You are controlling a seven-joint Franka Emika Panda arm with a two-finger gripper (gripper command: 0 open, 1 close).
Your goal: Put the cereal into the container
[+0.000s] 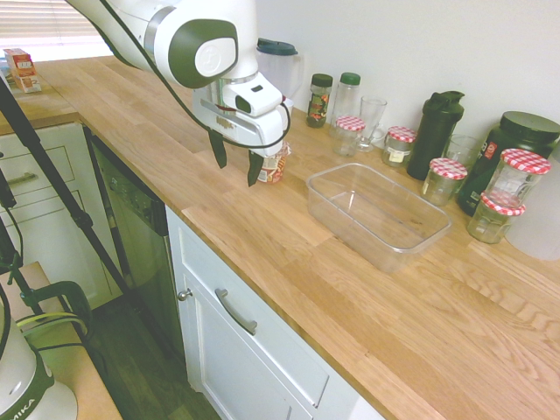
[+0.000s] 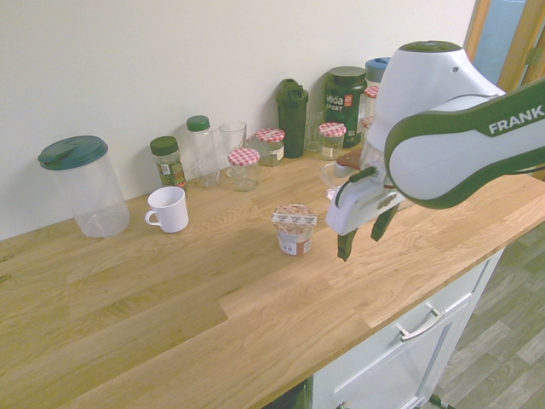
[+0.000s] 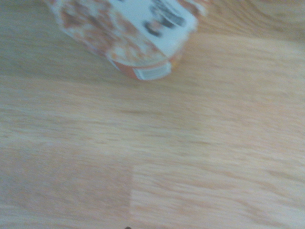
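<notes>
The cereal [image 2: 294, 229] is a small white cup with a red and orange label, upright on the wooden counter; it also shows as the cereal [image 1: 274, 166] behind my fingers and as a blurred cereal lid [image 3: 125, 33] in the wrist view. My gripper [image 2: 362, 232] hangs open just above the counter, close beside the cup on its container side, holding nothing; in the first exterior view the gripper [image 1: 236, 158] is in front of the cup. The container [image 1: 376, 214], a clear rectangular tub, lies empty further along the counter.
Along the wall stand glass jars with red-checked lids [image 1: 447, 179], a dark shaker bottle [image 1: 436, 131], a black tub [image 1: 512, 144], spice bottles [image 2: 166, 159], a glass [image 2: 232, 136], a white mug [image 2: 167, 209] and a lidded pitcher [image 2: 81, 183]. The counter's front edge [image 1: 262, 289] drops to cabinets.
</notes>
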